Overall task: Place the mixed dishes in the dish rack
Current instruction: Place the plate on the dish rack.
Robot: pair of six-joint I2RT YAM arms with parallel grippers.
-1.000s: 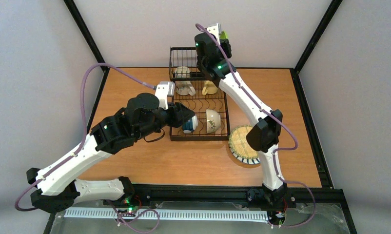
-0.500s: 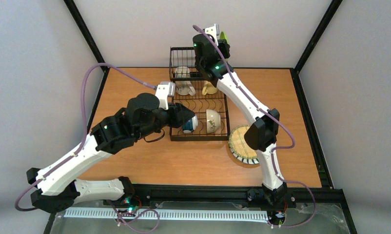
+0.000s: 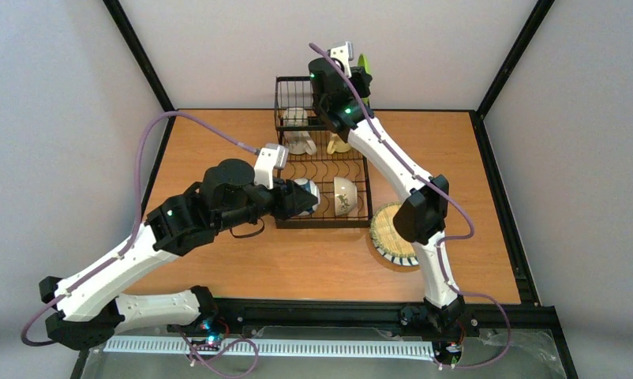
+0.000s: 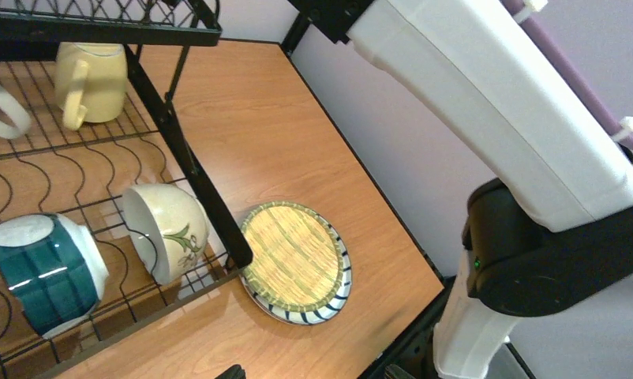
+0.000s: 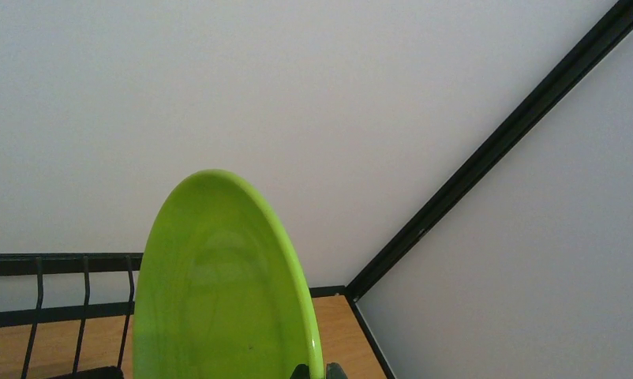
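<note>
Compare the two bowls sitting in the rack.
The teal bowl is dark teal outside; the white bowl is cream with a green leaf motif. The white bowl sits at the dish rack edge nearest the striped plate; the teal bowl is further from it. Both lie on their sides in the rack.

We see the black wire dish rack (image 3: 322,183) lying lengthwise on the desk (image 3: 219,260), a long tray of curved slots with a taller basket at its far end. In the tray's far part a white mug (image 3: 300,143) and a smaller cream-yellow mug (image 4: 92,77) sit side by side. At the near end a teal-and-white bowl (image 4: 46,272) and a white bowl with a green leaf motif (image 4: 168,230) stand on edge in the slots. A lime-green plate (image 5: 219,292) is up in the air on edge above the basket. A white plate (image 4: 297,261) with a straw-yellow face and a dark-dashed rim lies flat just beside the rack's near right corner.
</note>
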